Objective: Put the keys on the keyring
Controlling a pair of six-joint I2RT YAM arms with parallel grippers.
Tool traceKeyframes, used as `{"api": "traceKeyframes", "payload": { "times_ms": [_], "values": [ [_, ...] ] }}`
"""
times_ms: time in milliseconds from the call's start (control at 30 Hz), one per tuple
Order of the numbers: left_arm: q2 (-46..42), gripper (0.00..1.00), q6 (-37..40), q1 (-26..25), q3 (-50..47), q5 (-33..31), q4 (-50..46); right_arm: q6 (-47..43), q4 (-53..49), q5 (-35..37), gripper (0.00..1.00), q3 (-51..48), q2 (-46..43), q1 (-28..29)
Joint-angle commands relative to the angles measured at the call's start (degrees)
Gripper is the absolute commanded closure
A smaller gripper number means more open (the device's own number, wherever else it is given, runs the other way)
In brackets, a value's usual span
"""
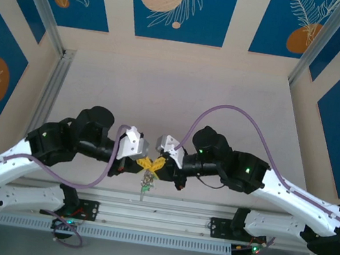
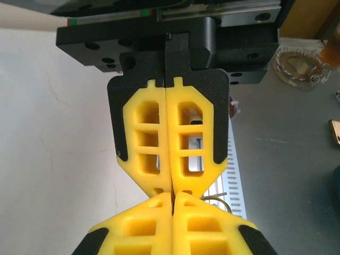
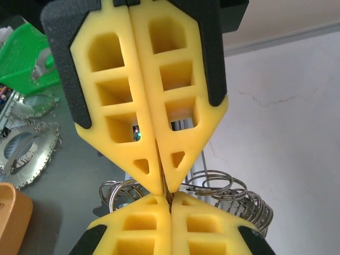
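The left gripper (image 1: 146, 162) and the right gripper (image 1: 160, 163) are meeting tip to tip at the lower centre of the overhead view. Each is pressing its jaws tightly together, but I cannot tell which of them is pinching the keyring. The keys (image 1: 146, 185) are dangling just below that meeting point. In the right wrist view, the keyring (image 3: 212, 188) is showing as wire coils behind the fingertips, at lower centre. A green basket (image 3: 24, 58) is sitting at upper left, holding something pale that is too blurred to identify.
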Motion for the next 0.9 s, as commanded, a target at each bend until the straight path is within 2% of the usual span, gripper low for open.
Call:
{"api": "traceKeyframes", "payload": {
  "times_ms": [0, 233, 467, 567, 867],
  "values": [
    [-2.70, 1.00, -1.31, -0.36, -0.47, 3.49, 3.64, 1.38, 1.49, -0.94, 1.00, -0.55, -2.53, -0.63],
    [-2.77, 1.00, -2.53, -0.35, -1.31, 6.52, 6.17, 1.78, 1.51, -1.44, 0.89, -1.48, -3.73, -0.60],
    [-3.20, 1.00, -3.00, -0.32, -1.74, 6.92, 8.10, 2.18, 2.12, -1.33, 0.76, -2.37, -4.58, -0.59],
    [-3.49, 1.00, -3.15, -0.36, -1.95, 6.92, 8.82, 2.35, 2.48, -0.64, 0.77, -2.93, -5.29, -0.71],
    [-4.45, 1.00, -4.56, -0.32, -3.22, 8.27, 11.89, 2.49, 3.77, -0.38, 0.92, -3.69, -6.01, -0.94]
  ]
}}
